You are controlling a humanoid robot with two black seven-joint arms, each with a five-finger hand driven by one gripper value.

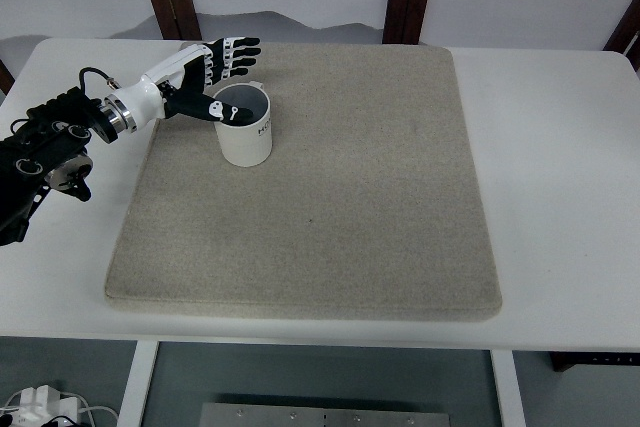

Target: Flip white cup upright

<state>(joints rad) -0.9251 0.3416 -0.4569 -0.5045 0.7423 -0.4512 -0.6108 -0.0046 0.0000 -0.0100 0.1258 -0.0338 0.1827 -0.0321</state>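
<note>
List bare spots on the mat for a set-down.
Free: the mat right of and in front of the white cup, through to its right and near edges. Crowded: the far-left corner, where the left robot hand sits against the cup.

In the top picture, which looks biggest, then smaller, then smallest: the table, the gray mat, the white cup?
1. Table: biggest, it runs past the mat on every side but the far one.
2. Gray mat.
3. White cup: smallest, standing on the mat.

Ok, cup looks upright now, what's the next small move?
Probably ease the left hand up and back off the cup. The cup stands mouth-up on the mat, while the thumb seems hooked over its rim and the fingers sit spread behind it.
</note>
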